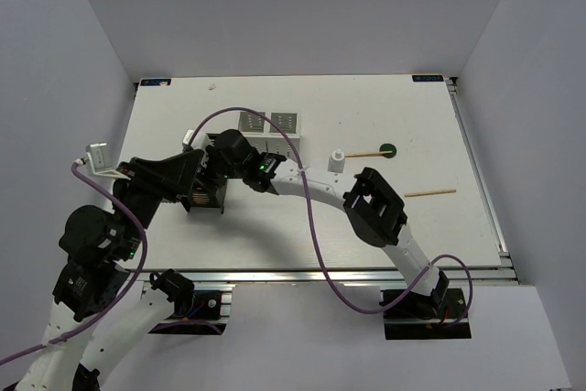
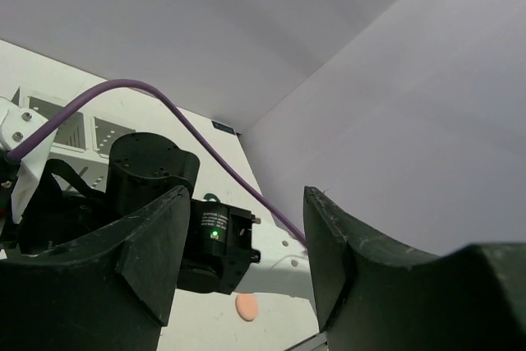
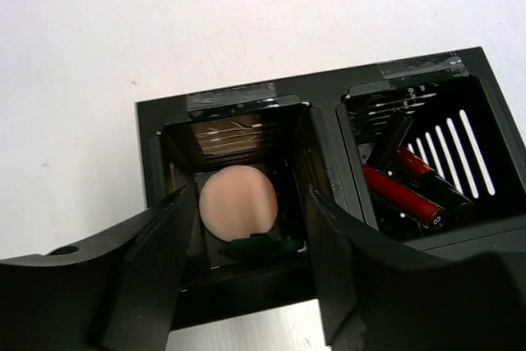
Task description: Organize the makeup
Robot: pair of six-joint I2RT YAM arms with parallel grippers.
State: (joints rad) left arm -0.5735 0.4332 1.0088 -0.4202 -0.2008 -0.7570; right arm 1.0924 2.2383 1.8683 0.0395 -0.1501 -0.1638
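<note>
My right gripper [image 3: 249, 203] is open above the front compartment of the black holder [image 3: 156, 121]. A pink round pad [image 3: 238, 201] lies in that compartment, slightly blurred and free of both fingers, with a dark green disc [image 3: 261, 247] at its near edge. Red-and-black tubes [image 3: 401, 195] lie in the holder's back compartment. My left gripper [image 2: 246, 203] is open and holds nothing; it points at the right arm's wrist. Another pink pad [image 2: 246, 307] lies on the table below it. A white bottle [image 1: 337, 161], a green disc [image 1: 388, 147] and two wooden sticks [image 1: 364, 154] [image 1: 429, 193] lie to the right.
A white two-compartment box [image 1: 268, 123] stands just behind the arms. The right arm's purple cable [image 1: 307, 217] loops over the table's middle. Both wrists crowd over the black holder [image 1: 206, 199], hiding most of it from above.
</note>
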